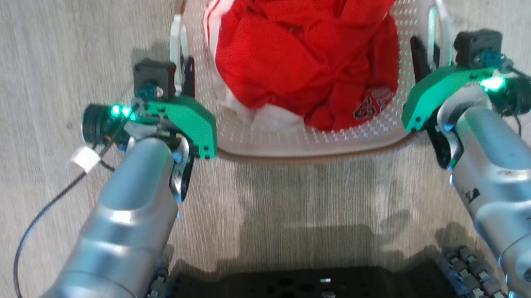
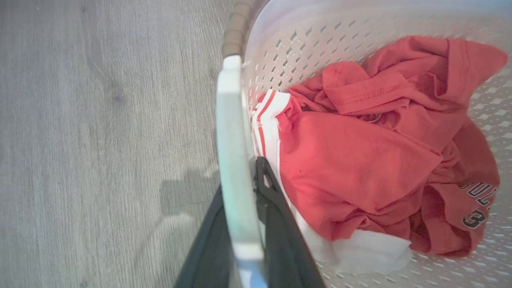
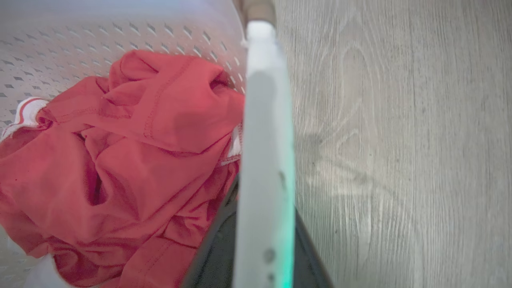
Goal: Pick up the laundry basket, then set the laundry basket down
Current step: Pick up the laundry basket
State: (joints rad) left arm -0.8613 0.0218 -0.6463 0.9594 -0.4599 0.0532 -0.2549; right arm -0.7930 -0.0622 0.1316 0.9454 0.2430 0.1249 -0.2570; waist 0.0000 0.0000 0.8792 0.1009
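Left gripper (image 1: 186, 74) clamped on left handle (image 1: 174, 41); basket (image 1: 294, 139) ahead between my arms, red clothes (image 1: 304, 43) inside; right gripper (image 1: 424, 53) clamped on right handle (image 1: 435, 25). Grasp looks done; can't tell if it's off floor (image 1: 19, 70). Set-down remains

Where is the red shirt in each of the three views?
Head view: shirt at top centre, in the basket.
Left wrist view: shirt in the right half.
Right wrist view: shirt in the left half.
Shared landmark: the white striped cuff.
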